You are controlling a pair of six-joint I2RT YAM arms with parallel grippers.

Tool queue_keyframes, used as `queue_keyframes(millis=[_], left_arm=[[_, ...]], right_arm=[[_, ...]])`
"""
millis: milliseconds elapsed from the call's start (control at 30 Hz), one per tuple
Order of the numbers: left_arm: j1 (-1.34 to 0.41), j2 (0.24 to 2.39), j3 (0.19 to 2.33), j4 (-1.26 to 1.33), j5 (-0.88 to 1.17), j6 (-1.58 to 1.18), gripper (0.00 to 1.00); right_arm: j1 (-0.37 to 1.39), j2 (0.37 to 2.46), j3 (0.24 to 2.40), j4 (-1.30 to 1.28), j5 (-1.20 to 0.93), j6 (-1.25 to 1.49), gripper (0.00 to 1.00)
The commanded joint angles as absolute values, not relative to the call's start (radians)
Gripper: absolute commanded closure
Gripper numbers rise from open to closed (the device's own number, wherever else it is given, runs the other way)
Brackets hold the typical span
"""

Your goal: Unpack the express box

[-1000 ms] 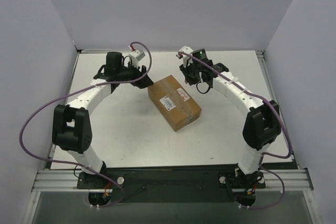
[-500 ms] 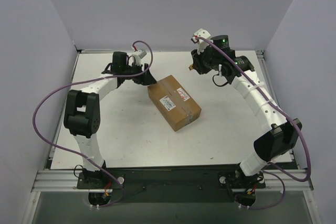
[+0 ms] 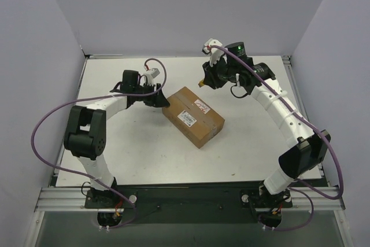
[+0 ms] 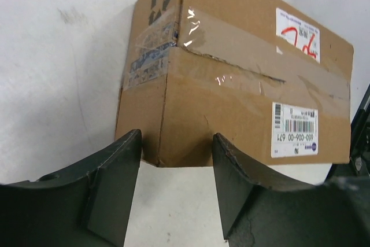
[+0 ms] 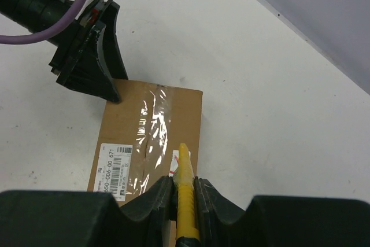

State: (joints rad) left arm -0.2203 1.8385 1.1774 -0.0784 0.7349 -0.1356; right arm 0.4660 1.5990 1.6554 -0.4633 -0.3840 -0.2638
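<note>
The express box (image 3: 193,117) is a brown carton lying closed on the table, with clear tape, a white label and red marks on top. It shows in the left wrist view (image 4: 243,79) and in the right wrist view (image 5: 150,137). My left gripper (image 3: 161,100) is open and low at the box's far-left corner, its fingers (image 4: 115,183) close in front of that corner. My right gripper (image 3: 205,81) is shut on a small yellow utility knife (image 5: 186,192) and hovers above the box's far end.
Grey walls enclose the white table (image 3: 115,148) on three sides. The left arm's purple cable (image 3: 52,120) loops out over the left side. The right arm (image 3: 277,108) arches over the right half.
The box has shifted a little toward the right and near side, with my left gripper now against its far-left corner. My right gripper has risen above the box's far end.
</note>
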Motion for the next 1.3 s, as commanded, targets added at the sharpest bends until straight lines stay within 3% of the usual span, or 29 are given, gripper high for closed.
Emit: queue_keyframes(millis=[0, 267, 433, 1267], left_arm=[[-0.222, 1.697, 1.070, -0.095, 0.701, -0.138, 0.37], [-0.201, 1.580, 1.086, -0.048, 0.753, -0.224, 0.33], [-0.204, 1.653, 1.130, -0.032, 0.727, -0.249, 0.32], [-0.201, 1.813, 1.121, 0.002, 0.741, -0.239, 0.37]], right_arm=[[0.474, 1.592, 1.687, -0.465, -0.439, -0.279, 1.00], [0.483, 1.578, 1.671, -0.485, -0.528, -0.322, 1.00], [0.495, 1.623, 1.678, -0.465, -0.587, -0.337, 1.00], [0.657, 1.884, 1.755, -0.203, -0.287, -0.256, 1.00]])
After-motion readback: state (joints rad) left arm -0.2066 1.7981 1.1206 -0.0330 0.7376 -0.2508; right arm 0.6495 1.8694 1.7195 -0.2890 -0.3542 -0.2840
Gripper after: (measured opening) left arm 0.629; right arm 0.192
